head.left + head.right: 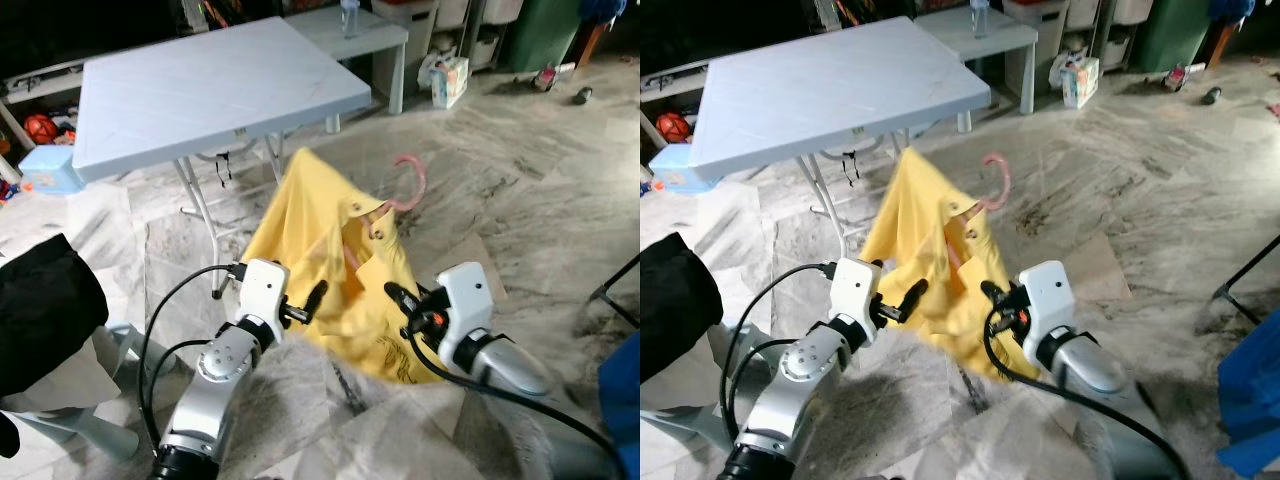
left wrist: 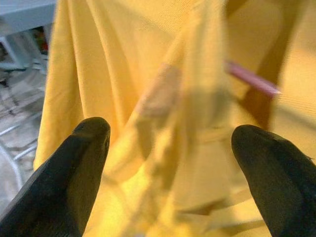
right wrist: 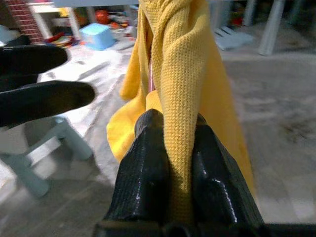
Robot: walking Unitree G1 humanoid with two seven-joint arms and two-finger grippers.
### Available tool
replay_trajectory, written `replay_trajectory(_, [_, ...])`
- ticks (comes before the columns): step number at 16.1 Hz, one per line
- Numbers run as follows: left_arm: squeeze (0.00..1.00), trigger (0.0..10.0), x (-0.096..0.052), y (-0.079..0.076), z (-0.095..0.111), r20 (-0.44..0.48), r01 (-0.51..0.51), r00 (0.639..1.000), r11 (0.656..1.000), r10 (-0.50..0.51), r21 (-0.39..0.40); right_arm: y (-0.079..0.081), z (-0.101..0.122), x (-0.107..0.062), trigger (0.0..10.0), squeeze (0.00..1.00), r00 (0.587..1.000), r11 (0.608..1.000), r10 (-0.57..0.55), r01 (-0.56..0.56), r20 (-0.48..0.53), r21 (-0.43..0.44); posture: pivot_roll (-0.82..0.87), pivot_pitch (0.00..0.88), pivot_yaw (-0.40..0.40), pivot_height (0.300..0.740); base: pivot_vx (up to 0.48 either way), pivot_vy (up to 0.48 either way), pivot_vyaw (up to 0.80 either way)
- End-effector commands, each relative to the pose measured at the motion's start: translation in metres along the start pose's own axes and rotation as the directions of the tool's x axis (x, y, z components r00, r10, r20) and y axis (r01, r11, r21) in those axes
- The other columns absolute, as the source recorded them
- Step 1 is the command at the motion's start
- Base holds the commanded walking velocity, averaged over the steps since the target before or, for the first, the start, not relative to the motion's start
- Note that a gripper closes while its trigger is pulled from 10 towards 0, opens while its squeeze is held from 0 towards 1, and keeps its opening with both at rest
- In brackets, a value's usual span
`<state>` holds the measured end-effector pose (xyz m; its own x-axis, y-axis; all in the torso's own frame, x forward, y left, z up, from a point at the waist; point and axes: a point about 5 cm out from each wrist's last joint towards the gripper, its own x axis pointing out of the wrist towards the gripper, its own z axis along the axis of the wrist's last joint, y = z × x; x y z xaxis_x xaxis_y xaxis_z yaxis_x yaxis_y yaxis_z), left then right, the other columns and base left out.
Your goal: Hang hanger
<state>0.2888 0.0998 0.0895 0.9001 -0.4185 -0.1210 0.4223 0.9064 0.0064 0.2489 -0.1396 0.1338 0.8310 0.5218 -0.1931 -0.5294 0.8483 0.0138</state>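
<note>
A yellow shirt (image 1: 320, 240) hangs on a pink hanger whose hook (image 1: 410, 180) sticks up above the collar. It is held up in the air in front of a grey folding table (image 1: 200, 90). My right gripper (image 1: 400, 297) is shut on a fold of the shirt's fabric (image 3: 182, 74) at its lower right side. My left gripper (image 1: 312, 298) is open at the shirt's lower left edge, its two black fingers (image 2: 74, 177) spread wide with the yellow cloth just ahead. A bit of the pink hanger bar (image 2: 252, 79) shows through the shirt.
A black cloth (image 1: 40, 310) lies over a pale chair at my left. A blue box (image 1: 50, 168) sits to the left of the table, and a white bench (image 1: 350, 30) stands behind it. Something blue (image 1: 620, 400) is at the right edge. Marble floor lies ahead.
</note>
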Motion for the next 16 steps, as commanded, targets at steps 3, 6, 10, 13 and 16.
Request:
replay_trajectory(3, [0.00,10.0,0.001,0.010,0.006,0.043,-0.030,0.999,1.000,0.030,0.001,0.004,0.006,-0.005,10.0,0.00,0.998,0.998,0.064,-0.064,0.026,-0.015,-0.10,0.050,0.043,0.740,0.000,0.000,0.00])
replay_trajectory(6, [0.00,10.0,-0.010,0.027,0.009,0.059,-0.126,0.990,0.991,0.128,-0.038,0.007,0.001,-0.006,10.0,0.00,0.999,0.998,0.041,-0.040,0.024,-0.043,-0.09,0.045,0.046,0.740,0.000,0.000,0.00])
replay_trajectory(10, [0.00,10.0,-0.028,0.035,0.002,0.049,-0.165,0.985,0.985,0.167,-0.052,0.005,0.002,-0.003,10.0,0.00,0.998,0.995,-0.040,0.045,0.058,-0.089,-0.08,0.041,0.047,0.740,0.000,0.000,0.00])
replay_trajectory(13, [0.00,10.0,-0.028,0.033,0.001,0.048,-0.163,0.985,0.985,0.166,-0.060,0.005,0.000,-0.002,10.0,0.00,0.998,0.993,-0.039,0.045,0.053,-0.109,-0.08,0.043,0.044,0.740,0.177,0.000,0.00])
replay_trajectory(16, [0.00,10.0,-0.025,0.031,0.004,0.055,-0.162,0.985,0.985,0.165,-0.067,0.011,-0.001,-0.003,10.0,0.00,0.998,0.990,-0.005,0.014,0.064,-0.141,-0.09,0.041,0.046,0.740,0.279,0.000,0.00])
